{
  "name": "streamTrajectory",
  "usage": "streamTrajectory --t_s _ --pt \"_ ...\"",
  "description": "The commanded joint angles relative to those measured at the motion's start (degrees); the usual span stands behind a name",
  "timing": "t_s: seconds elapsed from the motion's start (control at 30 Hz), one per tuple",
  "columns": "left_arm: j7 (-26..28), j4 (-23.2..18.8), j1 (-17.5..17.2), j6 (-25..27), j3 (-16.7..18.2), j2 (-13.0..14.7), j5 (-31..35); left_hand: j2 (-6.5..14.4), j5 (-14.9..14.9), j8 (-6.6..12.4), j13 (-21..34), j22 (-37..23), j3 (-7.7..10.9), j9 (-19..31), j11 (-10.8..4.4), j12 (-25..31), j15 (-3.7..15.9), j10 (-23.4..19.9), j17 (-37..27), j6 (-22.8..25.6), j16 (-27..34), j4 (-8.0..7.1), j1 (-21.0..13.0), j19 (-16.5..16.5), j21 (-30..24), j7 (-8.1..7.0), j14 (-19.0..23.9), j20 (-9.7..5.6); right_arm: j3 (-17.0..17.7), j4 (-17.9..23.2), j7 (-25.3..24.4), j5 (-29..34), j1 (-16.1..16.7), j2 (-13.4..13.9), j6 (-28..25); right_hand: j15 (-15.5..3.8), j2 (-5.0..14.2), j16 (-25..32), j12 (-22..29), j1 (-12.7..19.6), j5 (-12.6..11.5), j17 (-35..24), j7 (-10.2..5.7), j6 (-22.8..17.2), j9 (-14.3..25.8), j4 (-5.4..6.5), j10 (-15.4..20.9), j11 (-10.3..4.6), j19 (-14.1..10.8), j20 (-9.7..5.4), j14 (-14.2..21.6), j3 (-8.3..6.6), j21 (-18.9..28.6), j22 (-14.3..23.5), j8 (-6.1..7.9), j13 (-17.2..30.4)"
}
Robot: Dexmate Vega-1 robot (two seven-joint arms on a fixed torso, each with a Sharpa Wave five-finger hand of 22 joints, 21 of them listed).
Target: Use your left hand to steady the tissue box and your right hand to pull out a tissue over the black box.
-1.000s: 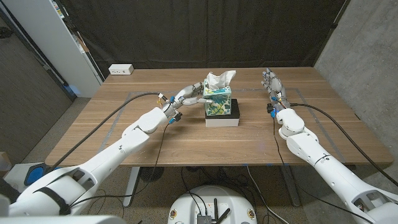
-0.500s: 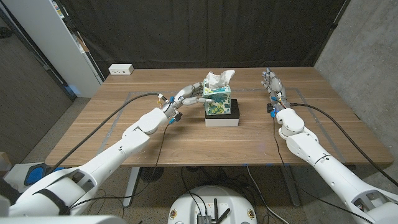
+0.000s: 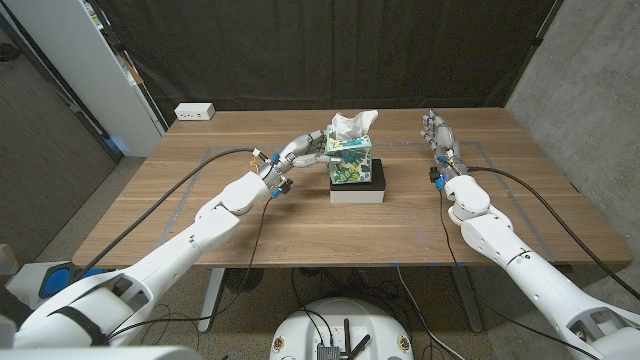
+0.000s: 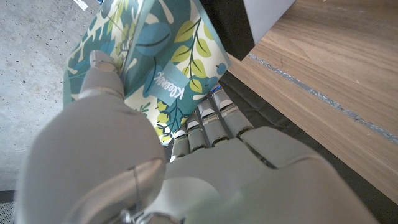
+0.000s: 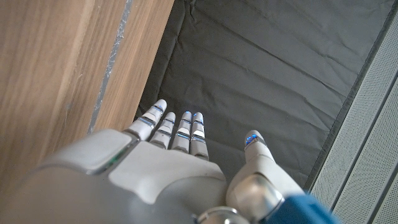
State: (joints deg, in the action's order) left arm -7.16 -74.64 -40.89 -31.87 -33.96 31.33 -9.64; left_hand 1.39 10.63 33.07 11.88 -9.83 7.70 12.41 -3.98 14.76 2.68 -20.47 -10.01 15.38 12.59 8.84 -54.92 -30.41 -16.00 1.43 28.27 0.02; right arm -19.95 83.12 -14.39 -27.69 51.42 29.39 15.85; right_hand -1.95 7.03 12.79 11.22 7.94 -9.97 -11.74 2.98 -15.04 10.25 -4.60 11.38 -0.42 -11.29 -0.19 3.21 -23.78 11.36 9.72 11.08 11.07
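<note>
The tissue box [image 3: 351, 160], patterned in teal and green leaves, stood on the black box [image 3: 358, 185] a little above the middle of the head view, a white tissue [image 3: 353, 125] rising from its top. Both sat on the wooden table [image 3: 250, 215], which filled the centre of that frame, with a dark curtain [image 3: 330, 50] across the upper part, a grey wall [image 3: 590, 90] at the right edge and a white power strip [image 3: 194, 112] at the table's upper-left corner. The left hand [image 3: 300, 152] reached in from the left, its fingers [image 4: 208, 118] pressed against the tissue box's side; the left wrist view showed them close together on the printed card. The right hand [image 3: 438, 133] stood well apart in the upper right, held nothing, its fingers [image 5: 177, 127] straight and side by side, the thumb set off.
</note>
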Motion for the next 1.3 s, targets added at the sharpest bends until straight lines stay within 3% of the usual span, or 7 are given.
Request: streamTrajectory --t_s 0.03,0.73,1.3 --pt "1.37 -5.07 -1.38 3.11 1.1 1.98 0.74 0.47 -0.07 0.28 0.22 -0.17 0.44 0.12 0.17 -0.23 5.94 -0.74 -0.32 0.59 0.28 0.01 0.04 -0.09 0.38 0.07 0.43 -0.29 0.51 0.39 0.05 -0.41 0.76 0.27 0.51 0.17 0.25 -0.17 -0.01 0.09 -0.23 -0.15 -0.07 -0.33 0.17 -0.2 0.21 0.0 -0.04 0.3 0.24 -0.07 -0.19 0.22 -0.1 0.07" --pt "1.02 -13.98 -2.59 9.78 3.31 6.17 -0.05 0.83 -0.1 0.65 0.38 -0.19 0.88 0.23 -0.08 -0.77 5.98 -0.94 -0.36 1.08 -0.25 -0.24 0.5 -0.07 1.07 0.13 0.65 -0.6 1.04 1.52 0.22 -0.7 2.22 0.84 1.02 0.12 0.28 -0.21 -0.03 0.07 -0.24 -0.16 -0.04 -0.35 0.17 -0.4 0.21 0.04 -0.01 0.3 0.21 0.02 -0.19 0.22 -0.09 0.07" --pt "-1.12 -16.24 -2.35 11.42 4.35 7.56 -2.9 0.82 -0.15 0.95 0.48 -0.22 1.04 0.28 -0.17 -1.12 5.95 -1.13 -0.36 1.53 -0.63 -0.36 1.03 -0.01 1.57 0.14 0.66 -0.85 1.09 1.54 0.27 -0.93 2.33 0.72 0.92 0.06 0.35 -0.26 -0.03 0.08 -0.25 -0.16 -0.13 -0.4 0.17 -0.55 0.25 0.18 0.0 0.21 0.12 0.06 -0.19 0.22 -0.08 0.07"
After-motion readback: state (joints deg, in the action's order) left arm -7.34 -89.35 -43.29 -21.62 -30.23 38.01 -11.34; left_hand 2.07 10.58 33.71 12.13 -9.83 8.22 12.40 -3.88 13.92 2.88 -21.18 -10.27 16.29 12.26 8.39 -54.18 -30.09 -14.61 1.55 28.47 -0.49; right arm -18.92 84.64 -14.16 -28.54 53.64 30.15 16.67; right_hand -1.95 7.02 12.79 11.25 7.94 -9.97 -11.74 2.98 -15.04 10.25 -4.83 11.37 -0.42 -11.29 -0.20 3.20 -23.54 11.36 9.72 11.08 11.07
